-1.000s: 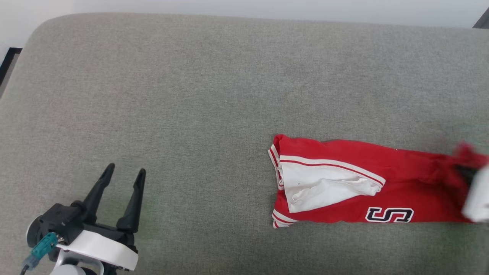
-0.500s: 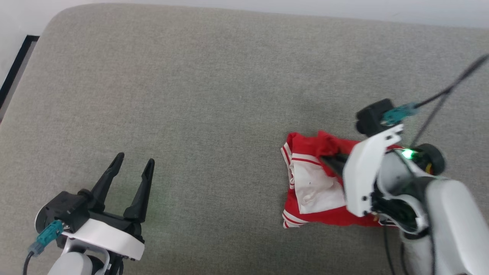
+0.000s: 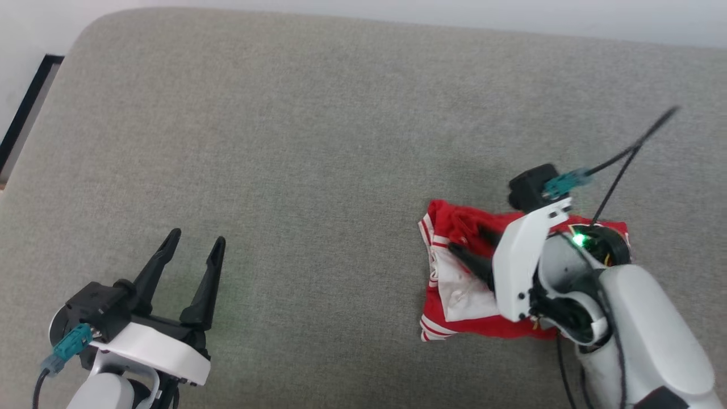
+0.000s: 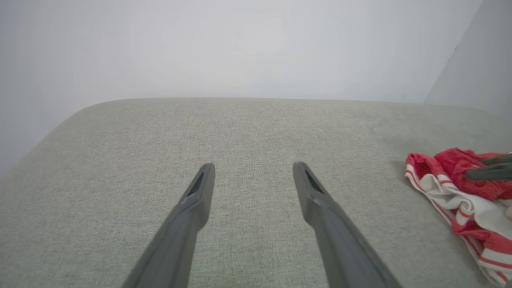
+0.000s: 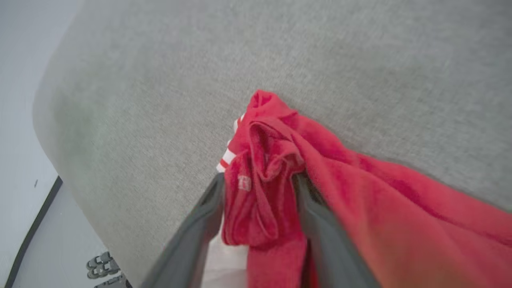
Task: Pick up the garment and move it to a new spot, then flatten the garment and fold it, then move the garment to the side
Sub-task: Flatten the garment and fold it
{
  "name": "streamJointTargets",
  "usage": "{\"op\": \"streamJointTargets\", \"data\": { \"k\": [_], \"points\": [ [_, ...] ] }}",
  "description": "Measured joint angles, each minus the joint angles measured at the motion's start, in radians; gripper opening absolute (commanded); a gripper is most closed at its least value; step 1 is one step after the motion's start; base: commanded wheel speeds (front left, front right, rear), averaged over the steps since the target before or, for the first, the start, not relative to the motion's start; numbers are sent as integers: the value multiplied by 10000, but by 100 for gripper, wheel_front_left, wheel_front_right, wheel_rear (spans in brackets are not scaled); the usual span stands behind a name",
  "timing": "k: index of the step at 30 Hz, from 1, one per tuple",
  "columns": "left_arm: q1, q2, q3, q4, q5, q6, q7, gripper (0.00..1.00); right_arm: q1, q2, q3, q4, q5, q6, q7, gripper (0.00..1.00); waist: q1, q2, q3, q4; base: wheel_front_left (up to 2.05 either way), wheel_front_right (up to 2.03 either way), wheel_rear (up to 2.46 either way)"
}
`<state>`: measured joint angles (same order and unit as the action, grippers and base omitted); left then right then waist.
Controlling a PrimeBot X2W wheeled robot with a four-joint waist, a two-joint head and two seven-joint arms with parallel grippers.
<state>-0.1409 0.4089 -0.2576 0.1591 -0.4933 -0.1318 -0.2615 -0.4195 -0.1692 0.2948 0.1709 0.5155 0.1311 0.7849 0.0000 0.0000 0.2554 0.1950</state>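
The garment (image 3: 461, 295), a red T-shirt with white sleeve cloth and striped trim, lies folded over on itself at the right of the grey cushion (image 3: 318, 142). My right gripper (image 3: 467, 238) reaches over it from the right, its fingers spread apart. In the right wrist view a bunched red fold of the garment (image 5: 272, 160) sits loosely between the parted fingers of the right gripper (image 5: 258, 178). My left gripper (image 3: 197, 237) rests open and empty at the lower left, far from the shirt. The left wrist view shows the left gripper (image 4: 253, 165) open, with the garment (image 4: 460, 188) at its right edge.
The cushion's rounded left corner (image 3: 85, 40) drops off to a pale floor with a dark strip (image 3: 28, 108). A pale wall (image 4: 240, 48) runs behind the cushion. A black cable (image 3: 625, 153) loops up from my right wrist.
My right gripper carried the shirt's right end leftward over the rest, folding it in half, and its fingers have now spread apart. The left gripper has stayed open; the head camera shifted slightly.
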Motion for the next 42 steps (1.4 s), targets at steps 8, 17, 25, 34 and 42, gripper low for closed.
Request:
{"op": "streamJointTargets", "data": {
  "k": [8,17,25,34,42],
  "points": [
    [500,6,59,109,-257,0,0,100,654,-525,-1352,-1168,581,-2,-966,100,0,0,-519,-511,0,0,0],
    [605,-38,-19,414,-809,0,2,100,1329,-1709,-1724,-610,142,-2,-4665,100,0,0,-784,-1353,0,0,0],
    [662,-157,520,625,-966,0,0,100,1518,-1745,-1427,798,-328,0,-8468,100,0,0,-1181,-1738,0,0,0],
    [1799,-458,1384,73,-374,0,0,100,2716,-1335,-2150,1126,-1116,0,-9942,100,-1,0,-1791,-1972,0,0,0],
    [3023,-761,2029,-857,146,0,2,100,4145,-1202,-3005,148,-1124,0,-9774,100,0,0,-1981,-1902,0,0,0]
  ]
}}
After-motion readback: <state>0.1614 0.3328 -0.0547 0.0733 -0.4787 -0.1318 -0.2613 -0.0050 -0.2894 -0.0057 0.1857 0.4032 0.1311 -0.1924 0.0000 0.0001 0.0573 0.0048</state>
